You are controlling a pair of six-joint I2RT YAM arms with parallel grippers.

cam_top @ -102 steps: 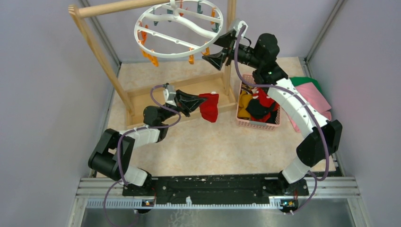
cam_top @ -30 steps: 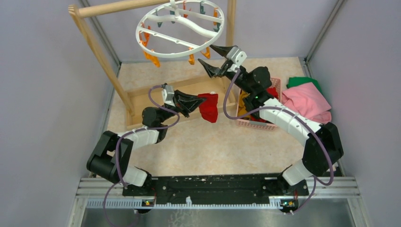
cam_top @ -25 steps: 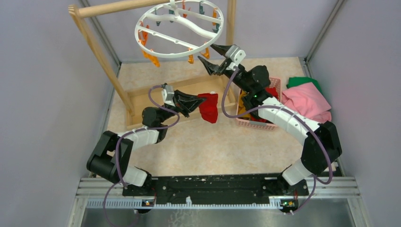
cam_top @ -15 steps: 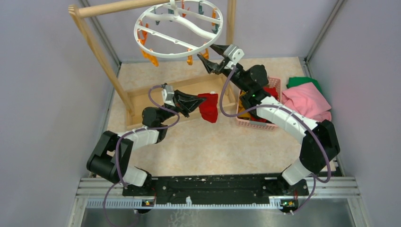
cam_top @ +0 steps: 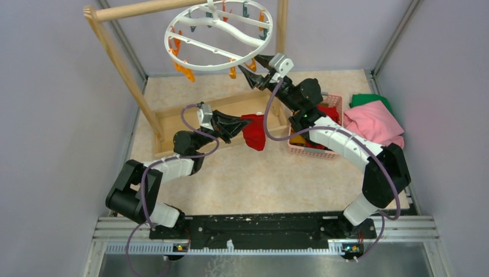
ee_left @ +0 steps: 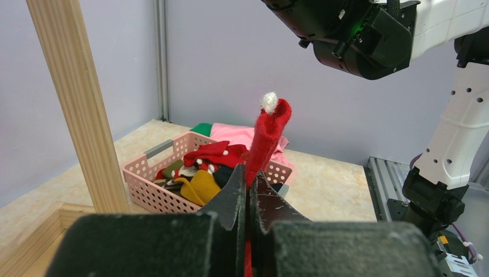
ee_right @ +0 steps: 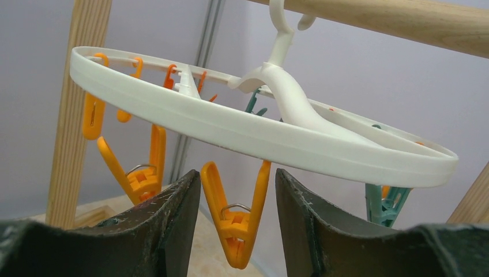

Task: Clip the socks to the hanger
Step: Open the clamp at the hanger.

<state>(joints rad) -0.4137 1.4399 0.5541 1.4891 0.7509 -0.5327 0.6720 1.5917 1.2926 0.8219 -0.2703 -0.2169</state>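
The left tool [ee_left: 249, 183] was pinched on a red sock [ee_left: 268, 135] with a fuzzy white tip; right tool [ee_right: 237, 176] sat apart around an orange clip [ee_right: 233, 224] on the white hanger [ee_right: 230, 130].

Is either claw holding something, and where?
The left gripper pinches a red sock by the end near its white pompom. The right gripper holds nothing; its open jaws straddle an orange clip.

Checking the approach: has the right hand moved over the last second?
Yes. The right hand moved slightly left in the top view, staying by an orange clip on the hanger.
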